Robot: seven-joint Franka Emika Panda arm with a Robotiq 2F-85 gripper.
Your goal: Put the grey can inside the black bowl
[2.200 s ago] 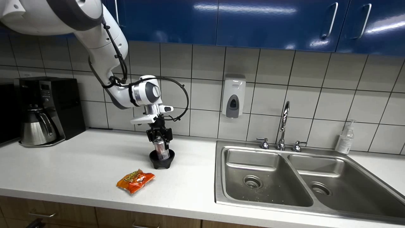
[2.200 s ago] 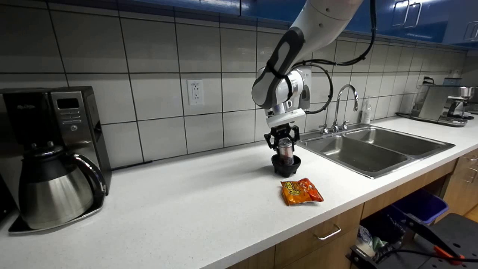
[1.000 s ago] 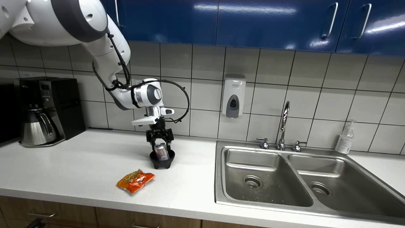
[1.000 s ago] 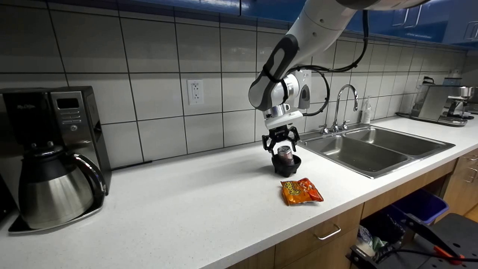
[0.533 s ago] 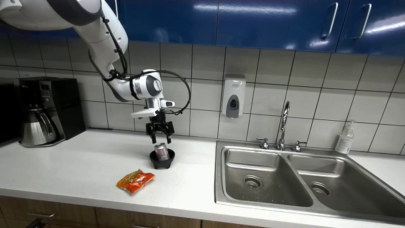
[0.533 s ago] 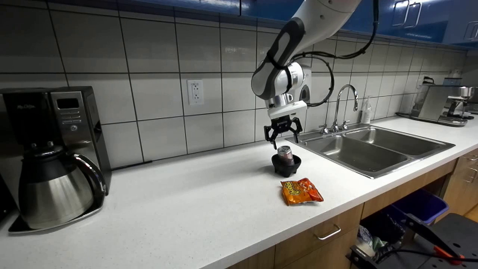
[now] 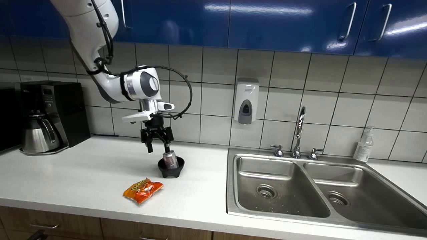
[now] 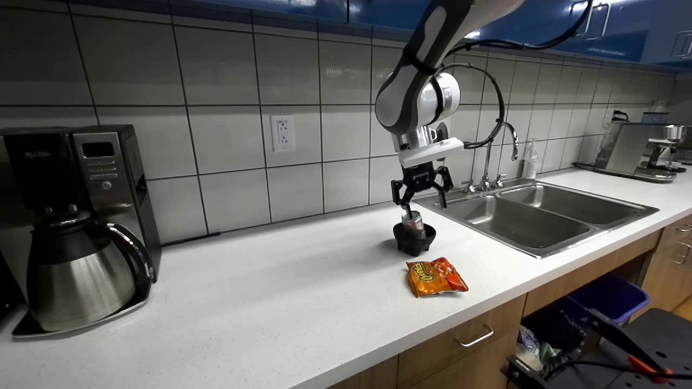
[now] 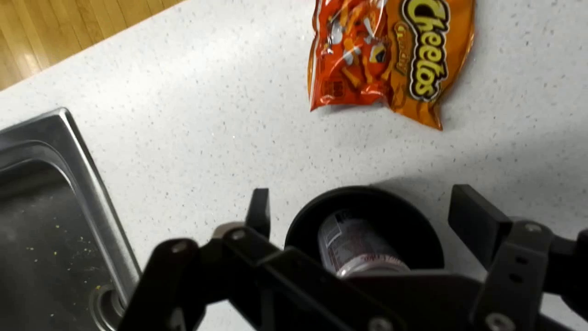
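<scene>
The grey can stands in the black bowl, leaning, its upper part rising above the rim in both exterior views. My gripper is open above the bowl and holds nothing. In an exterior view the gripper has one finger overlapping the can's top; I cannot tell whether they touch. Seen from the wrist, the gripper has its fingers wide apart on either side of the bowl. The can tilts inside it, its near end partly hidden by the gripper's body.
An orange snack packet lies on the counter close to the bowl. A double steel sink is set into the counter. The coffee maker with its steel carafe stands at the opposite end, and the tiled wall runs behind.
The jaws have let go of the can and spread. The gripper has risen from it and then shifted sideways. The can has settled lower in the bowl, and the bowl has stayed put.
</scene>
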